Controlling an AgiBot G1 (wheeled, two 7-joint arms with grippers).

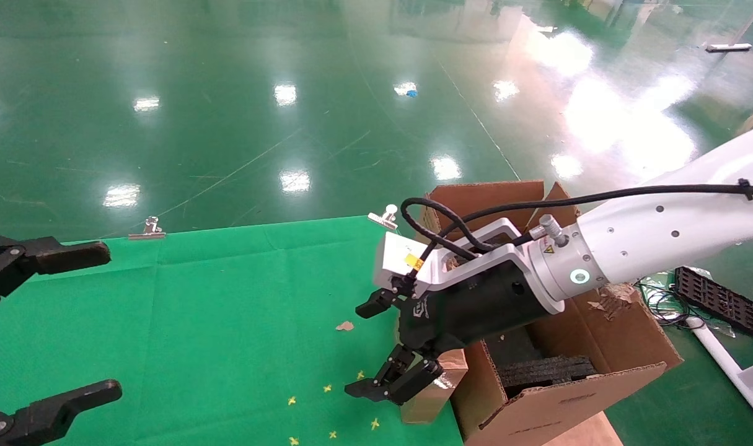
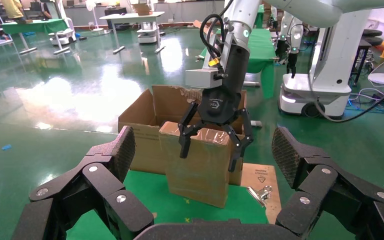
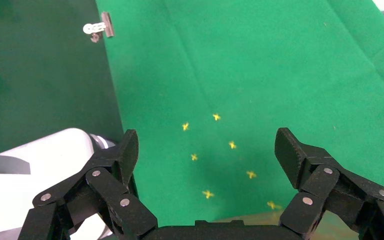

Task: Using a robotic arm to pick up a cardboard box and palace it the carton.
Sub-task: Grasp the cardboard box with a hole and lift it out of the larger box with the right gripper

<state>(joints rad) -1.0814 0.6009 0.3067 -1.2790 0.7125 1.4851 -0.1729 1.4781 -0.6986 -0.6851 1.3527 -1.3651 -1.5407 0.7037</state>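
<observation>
Head view: your right pincer (image 1: 393,347), fingers spread and gripping nothing, reaches past the cardboard box (image 1: 435,387) standing against the carton (image 1: 574,365); left pincer (image 1: 48,328) idles open.

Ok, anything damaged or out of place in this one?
Yes: the carton has torn, ragged flaps, and a cardboard scrap lies on the green cloth. The box stands on end against the carton, the open right hand reaching past it.

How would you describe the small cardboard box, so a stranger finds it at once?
Look at the green cloth and its edge nearest the big open carton. The cardboard box stands upright there against the carton's wall, under the right gripper. It is smaller, closed, and glossy with tape.
</observation>
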